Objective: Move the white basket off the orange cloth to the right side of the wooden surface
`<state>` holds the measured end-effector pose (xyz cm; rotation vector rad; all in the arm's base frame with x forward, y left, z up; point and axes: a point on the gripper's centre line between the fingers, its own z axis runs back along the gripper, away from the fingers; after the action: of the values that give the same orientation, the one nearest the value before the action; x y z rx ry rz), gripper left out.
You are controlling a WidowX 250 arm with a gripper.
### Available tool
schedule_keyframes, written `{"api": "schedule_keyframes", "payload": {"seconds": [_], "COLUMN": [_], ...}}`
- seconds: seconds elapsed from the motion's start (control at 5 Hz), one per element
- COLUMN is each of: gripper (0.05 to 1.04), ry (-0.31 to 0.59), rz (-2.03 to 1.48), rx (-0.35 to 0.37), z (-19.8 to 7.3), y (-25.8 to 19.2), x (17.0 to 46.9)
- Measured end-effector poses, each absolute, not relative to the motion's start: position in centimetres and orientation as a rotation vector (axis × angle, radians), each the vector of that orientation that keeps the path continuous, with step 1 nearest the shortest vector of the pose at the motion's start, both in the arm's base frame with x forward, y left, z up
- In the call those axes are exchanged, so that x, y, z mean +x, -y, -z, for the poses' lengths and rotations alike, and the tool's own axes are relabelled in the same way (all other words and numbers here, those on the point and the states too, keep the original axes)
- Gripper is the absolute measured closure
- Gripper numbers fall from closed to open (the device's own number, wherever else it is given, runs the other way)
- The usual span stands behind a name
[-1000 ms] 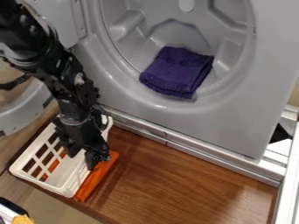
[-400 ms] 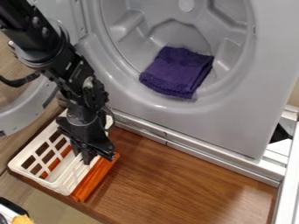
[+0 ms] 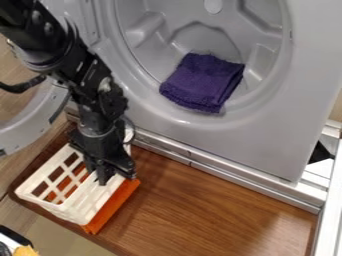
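Camera view: black gripper [image 3: 115,175] down at lower left, right on the long side wall of the white basket [image 3: 88,205]. Fingers closed on that wall, one to each side. Black arm [image 3: 97,97] down from upper left, at a slant, over the basket's far end.

Basket on the brown wood surface [image 3: 220,200], near its left end, below the washer [image 3: 274,135]. Openwork lattice on the side away from the gripper. Orange thing [image 3: 112,206] along the basket's near right side, low down, partly beneath; more orange visible through the lattice. Can't tell its exact shape.

Purple towel [image 3: 202,82] folded in a rough square inside the grey drum [image 3: 200,37], on the lower part, close to the front lip. Well apart from gripper and basket.

Round door [image 3: 23,136] open at left, partly behind the arm. Silver strip [image 3: 230,178] between washer front and wood. Pale frame [image 3: 326,210] at right edge. Small yellow thing [image 3: 27,250] at bottom left corner, cut off by the edge.
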<state>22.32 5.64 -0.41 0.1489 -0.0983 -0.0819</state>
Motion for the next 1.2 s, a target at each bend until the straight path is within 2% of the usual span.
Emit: {"api": "schedule_keyframes", "payload": {"seconds": [0.4,0.6,1.2], "gripper": [0.992,0.992,0.992], "ry": [0.145,0.172,0.173], "rz": [0.212,0.262,0.347], "rx": [0.167,0.151,0.067], "z": [-4.3,-4.9,-0.8], "y": [-0.6,3.1,12.3], "x": [22.6,23.0,22.9]}}
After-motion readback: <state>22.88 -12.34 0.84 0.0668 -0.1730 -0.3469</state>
